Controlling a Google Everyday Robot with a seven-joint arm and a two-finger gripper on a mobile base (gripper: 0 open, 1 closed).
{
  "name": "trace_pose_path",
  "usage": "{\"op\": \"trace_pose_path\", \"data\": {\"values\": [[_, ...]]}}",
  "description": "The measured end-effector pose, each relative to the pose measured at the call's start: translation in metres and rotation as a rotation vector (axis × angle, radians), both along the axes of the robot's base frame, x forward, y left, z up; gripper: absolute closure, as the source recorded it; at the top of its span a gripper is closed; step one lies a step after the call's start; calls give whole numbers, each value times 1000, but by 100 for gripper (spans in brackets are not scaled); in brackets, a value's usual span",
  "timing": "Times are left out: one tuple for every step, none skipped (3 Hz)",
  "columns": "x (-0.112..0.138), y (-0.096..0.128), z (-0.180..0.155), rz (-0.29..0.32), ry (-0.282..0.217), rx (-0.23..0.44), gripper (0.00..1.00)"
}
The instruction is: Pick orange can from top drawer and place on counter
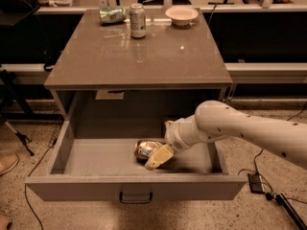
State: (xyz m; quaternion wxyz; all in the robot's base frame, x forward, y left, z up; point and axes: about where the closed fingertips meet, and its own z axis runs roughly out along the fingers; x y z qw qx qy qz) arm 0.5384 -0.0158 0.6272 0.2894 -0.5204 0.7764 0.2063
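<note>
The orange can point(145, 148) lies on its side on the floor of the open top drawer point(134, 186), near its middle right. The drawer is pulled out from under the counter point(139, 56), and its dark handle point(135, 197) faces me. My gripper point(156, 152) reaches in from the right on a white arm point(240, 128) and sits right at the can's right side, low in the drawer. Its cream tip overlaps the can's front right edge. The can rests on the drawer floor.
On the counter's far edge stand a tall silver-green can point(137, 20), a green-labelled can point(112, 15) on its side and a white bowl point(181, 14). A shoe point(7, 163) is on the floor at left. Cables and a power brick point(254, 182) lie at right.
</note>
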Motion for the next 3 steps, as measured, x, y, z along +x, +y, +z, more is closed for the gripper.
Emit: {"op": "trace_pose_path", "data": {"values": [[0, 2, -10, 9, 13, -6, 19], [-2, 1, -10, 14, 15, -3, 42], [-6, -6, -7, 6, 26, 24, 65]]}}
